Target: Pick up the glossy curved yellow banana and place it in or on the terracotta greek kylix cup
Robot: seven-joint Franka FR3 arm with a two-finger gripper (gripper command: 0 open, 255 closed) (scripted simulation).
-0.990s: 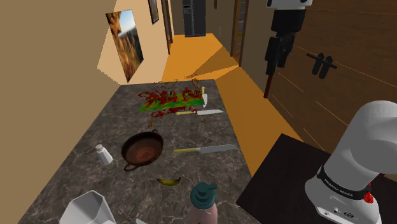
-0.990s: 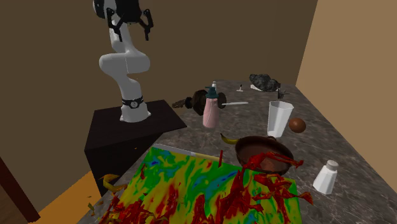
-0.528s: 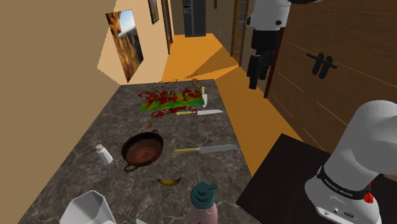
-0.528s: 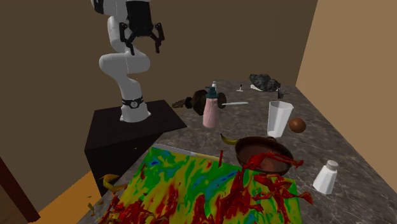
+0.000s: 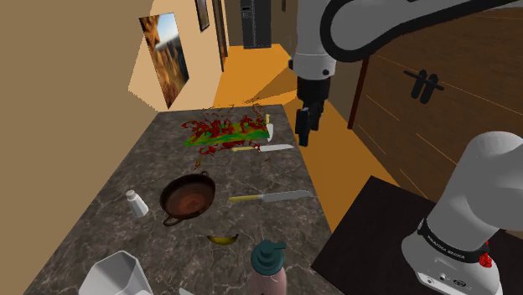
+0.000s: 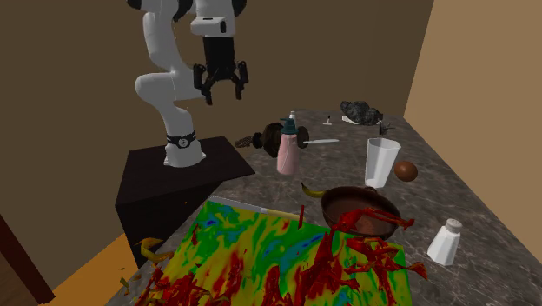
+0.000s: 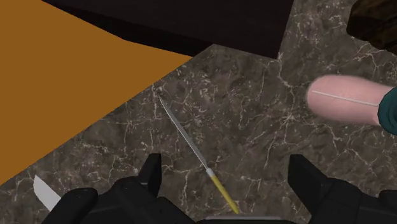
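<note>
Gripper [image 6: 221, 83] hangs over the desk [image 5: 151, 159] edge, fingers wide apart, empty. Banana [image 5: 222, 239] lies near the brown cup [image 5: 189, 199].

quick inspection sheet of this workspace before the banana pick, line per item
surface: dark marbled counter, crowded
job's things: yellow banana lying on the counter near the brown two-handled kylix cup, apart from it; cup upright
clutter: yellow-handled knife, pink bottle, white shaker, white jug, colourful mat strewn with red shreds
grippers: gripper open, holding nothing, raised above the yellow-handled knife, away from the banana
cables: nothing seen
surroundings: orange floor, wall picture, dark stand
</note>
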